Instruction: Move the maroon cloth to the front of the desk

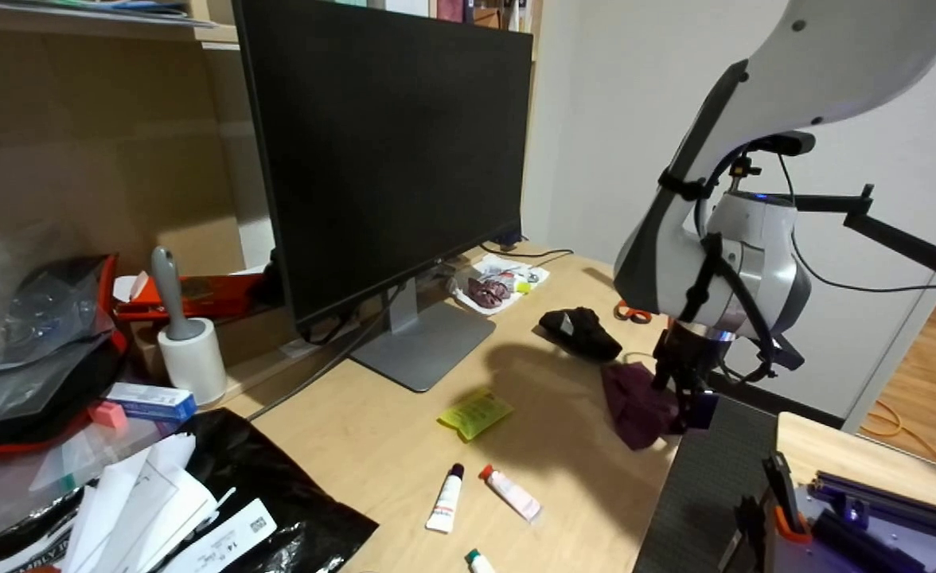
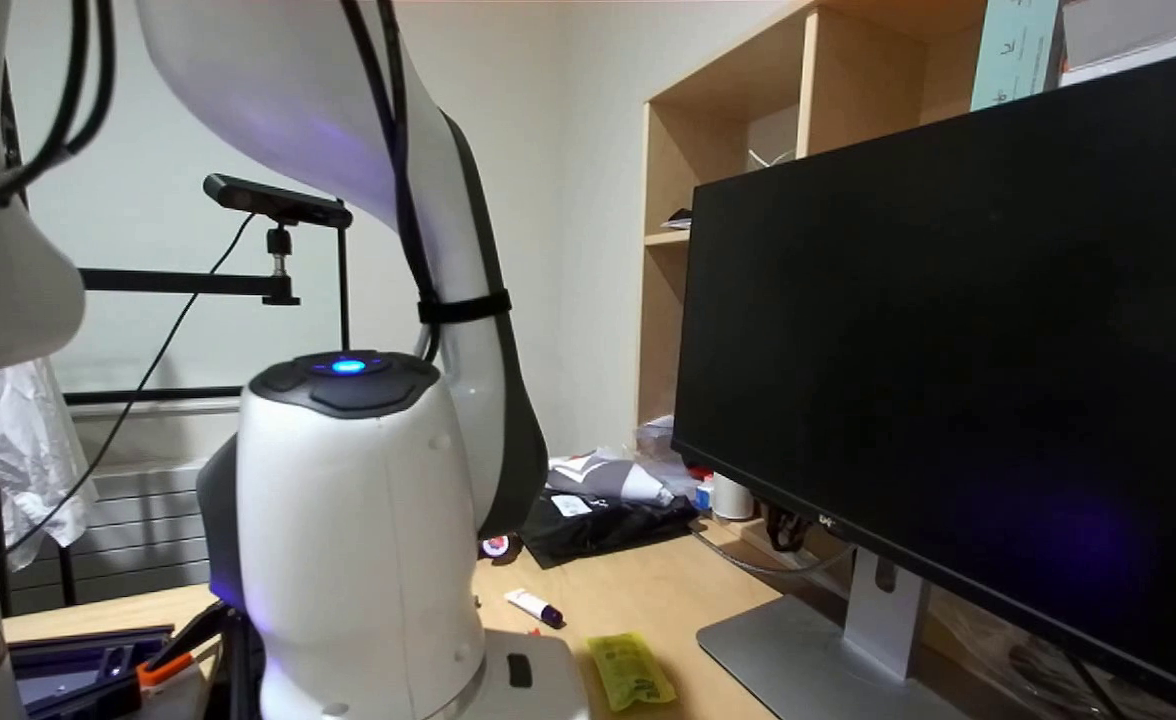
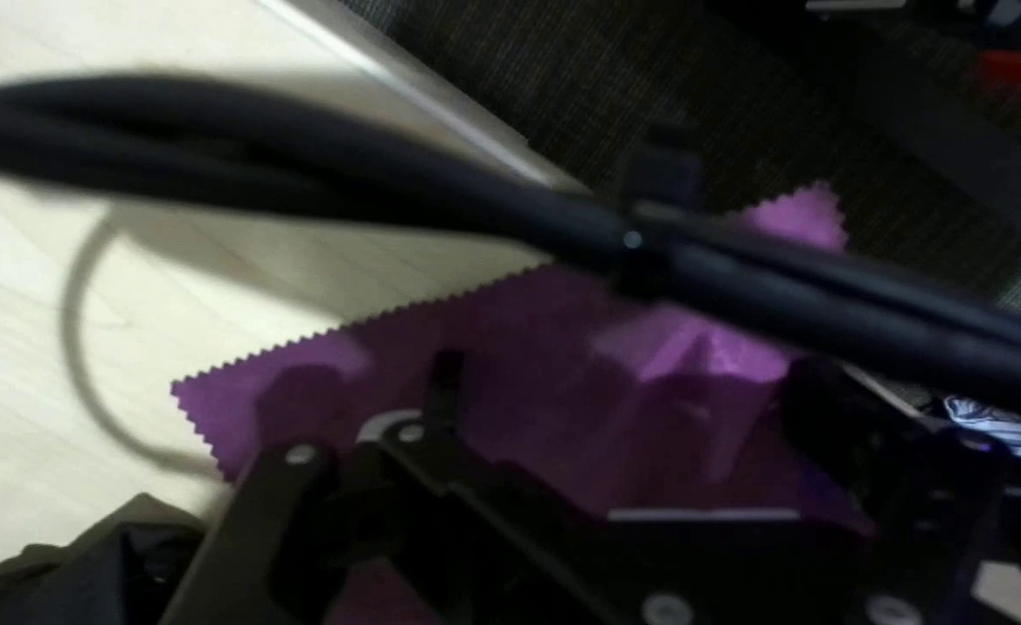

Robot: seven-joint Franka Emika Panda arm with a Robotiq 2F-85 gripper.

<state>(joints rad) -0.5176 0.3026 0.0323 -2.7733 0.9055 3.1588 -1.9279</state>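
The maroon cloth (image 1: 635, 402) lies at the edge of the light wooden desk (image 1: 579, 525) in an exterior view, somewhat rumpled. My gripper (image 1: 681, 404) is low over the cloth's edge-side part and hides some of it. In the wrist view the cloth (image 3: 528, 338) spreads beneath the jaws, with one corner out past the desk edge over the dark floor. The gripper (image 3: 628, 386) has its fingers wide apart, with cloth showing between them. Whether the fingertips touch the cloth is unclear. In an exterior view the arm (image 2: 358, 540) shows, but the cloth and fingers are out of view.
A black lumpy object (image 1: 582, 334) lies beside the cloth, with red-handled scissors (image 1: 633, 313) behind. A yellow-green packet (image 1: 474, 414) and small tubes (image 1: 513, 493) lie toward the monitor (image 1: 388, 159). A black bag (image 1: 309, 509) with papers is nearer. Black cables (image 3: 476, 191) cross the wrist view.
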